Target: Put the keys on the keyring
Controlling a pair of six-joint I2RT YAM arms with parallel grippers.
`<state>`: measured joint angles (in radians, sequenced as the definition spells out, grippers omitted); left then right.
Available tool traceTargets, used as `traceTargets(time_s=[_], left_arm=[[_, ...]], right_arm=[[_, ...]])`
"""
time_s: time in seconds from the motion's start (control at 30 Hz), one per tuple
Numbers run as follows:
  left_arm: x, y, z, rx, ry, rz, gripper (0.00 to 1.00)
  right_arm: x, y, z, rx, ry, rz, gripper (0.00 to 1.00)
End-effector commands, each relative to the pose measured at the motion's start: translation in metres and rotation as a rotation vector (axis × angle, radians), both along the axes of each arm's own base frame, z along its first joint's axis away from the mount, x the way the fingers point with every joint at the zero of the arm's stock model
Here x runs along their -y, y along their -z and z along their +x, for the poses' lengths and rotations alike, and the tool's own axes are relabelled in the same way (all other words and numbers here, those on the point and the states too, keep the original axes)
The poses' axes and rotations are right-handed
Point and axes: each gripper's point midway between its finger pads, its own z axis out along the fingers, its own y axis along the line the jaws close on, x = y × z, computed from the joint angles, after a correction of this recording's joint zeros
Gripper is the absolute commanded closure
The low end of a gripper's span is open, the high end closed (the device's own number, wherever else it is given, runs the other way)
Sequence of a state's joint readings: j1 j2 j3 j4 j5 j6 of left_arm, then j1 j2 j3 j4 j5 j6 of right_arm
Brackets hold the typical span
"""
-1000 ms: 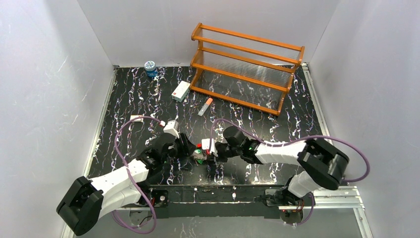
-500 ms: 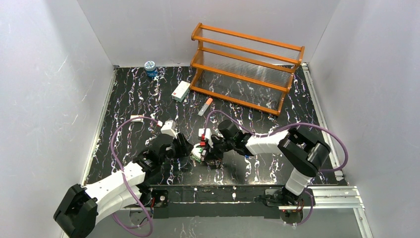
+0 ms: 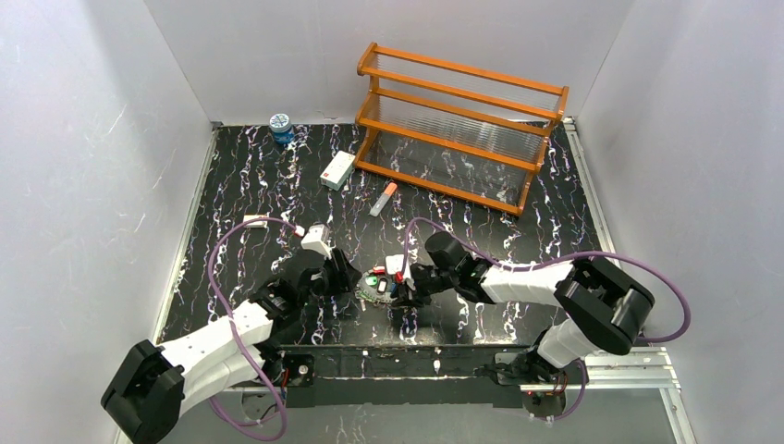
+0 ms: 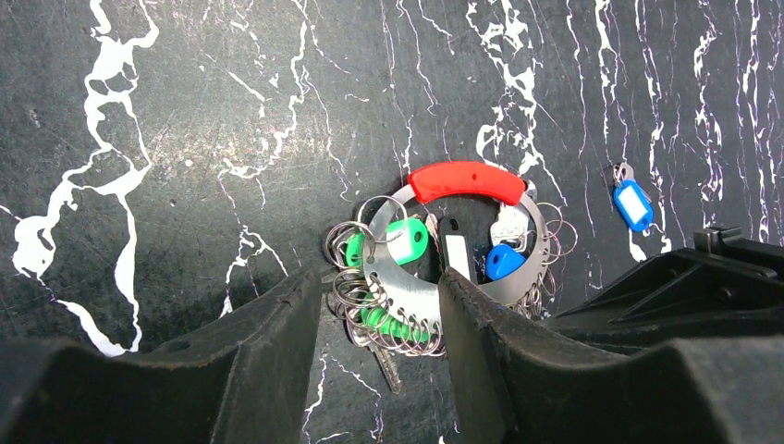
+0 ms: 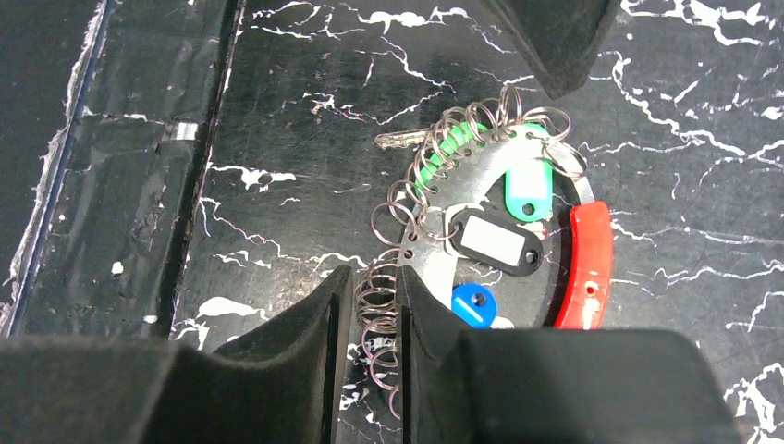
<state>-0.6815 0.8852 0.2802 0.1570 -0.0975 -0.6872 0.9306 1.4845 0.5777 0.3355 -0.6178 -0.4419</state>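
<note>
The keyring lies flat on the black table between both arms. It is a silvery crescent plate with a red grip and many small wire rings along its edge. On it hang keys with a green tag, a black tag and a blue tag. Another blue-tagged key lies loose to the side. My left gripper is open, its fingers straddling the ringed band from above. The right gripper is open by a narrow gap, with several wire rings between its fingers.
An orange wooden rack stands at the back right. In front of it lie a white box and an orange-and-white tube. A blue jar sits at the back left. The table's near edge runs close to the right gripper.
The right arm pushed in toward the keyring, then drew back to the right, and its jaws parted from shut. The left arm hardly moved.
</note>
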Motion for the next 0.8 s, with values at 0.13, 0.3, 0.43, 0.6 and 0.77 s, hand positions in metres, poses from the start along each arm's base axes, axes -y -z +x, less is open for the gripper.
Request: traceTargets(time_s=[0.13,0.3,0.43,0.6,0.77], left_arm=[[0.003,-0.010,0.005,0.022,0.003,-0.016,0.51],[0.014,-0.012,-0.005,0.000,0.045,-0.094,0.52],[0.030,-0.018,-0.017,-0.030,0.111,-0.194,0.53],[0.044,-0.022,-0.032,-0.063,0.170,-0.281,0.62],[0.052,-0.017,-0.046,-0.084,0.203,-0.284,0.65]], right_arm=[[-0.011,-0.015,-0.004,0.103,-0.086,0.080,0.67],[-0.014,-0.023,0.011,0.098,0.023,0.086,0.64],[-0.015,-0.031,0.018,0.083,0.089,0.112,0.63],[-0.012,-0.041,0.028,0.028,0.188,0.156,0.57],[-0.007,-0.045,0.038,-0.048,0.268,0.178,0.55]])
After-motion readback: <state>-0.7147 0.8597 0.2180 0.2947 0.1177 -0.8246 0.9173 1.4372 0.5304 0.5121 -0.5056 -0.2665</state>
